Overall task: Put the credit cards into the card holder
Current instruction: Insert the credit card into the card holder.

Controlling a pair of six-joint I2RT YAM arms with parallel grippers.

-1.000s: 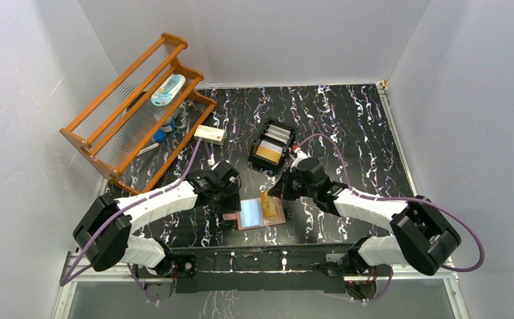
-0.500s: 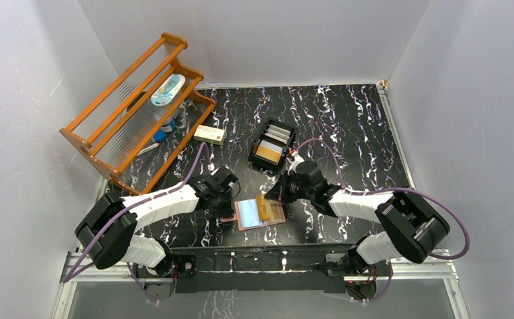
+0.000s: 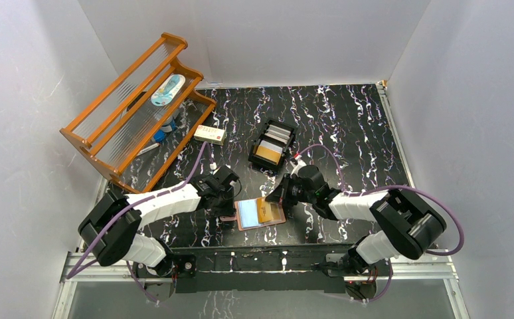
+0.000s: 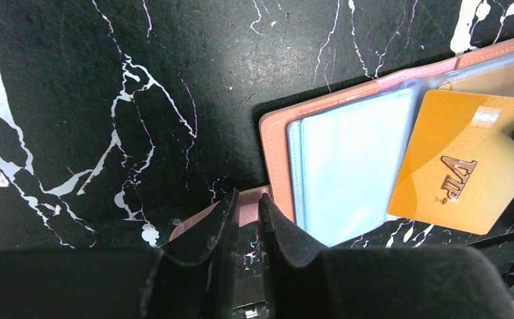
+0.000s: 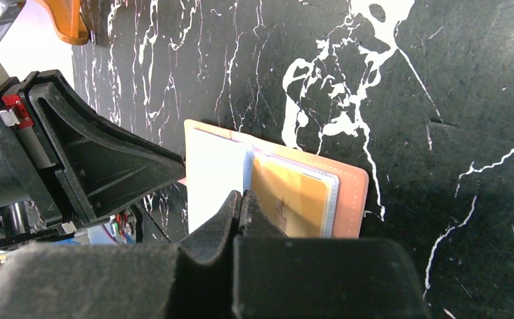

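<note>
Left tool (image 4: 246,203) nearly together, over the snap tab (image 4: 189,230); right tool (image 5: 242,199) clamped on a gold-orange plastic card (image 4: 460,166).
Card face reads "VIP" beside a chip. It lies skewed over the clear sleeves (image 4: 354,166), long axis roughly across the open salmon-brown leather card holder (image 4: 275,153). This holder lies flat on the black marbled worktop (image 4: 108,100), tab toward the left arm.

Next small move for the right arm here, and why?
Probably tip the free edge of the gold card down to the mouth of a clear sleeve and slide it in. The right fingers pinch the card, which lies slanted across the open card holder, on top of the sleeves rather than inside one. The left fingers look slightly apart over the snap tab.
</note>
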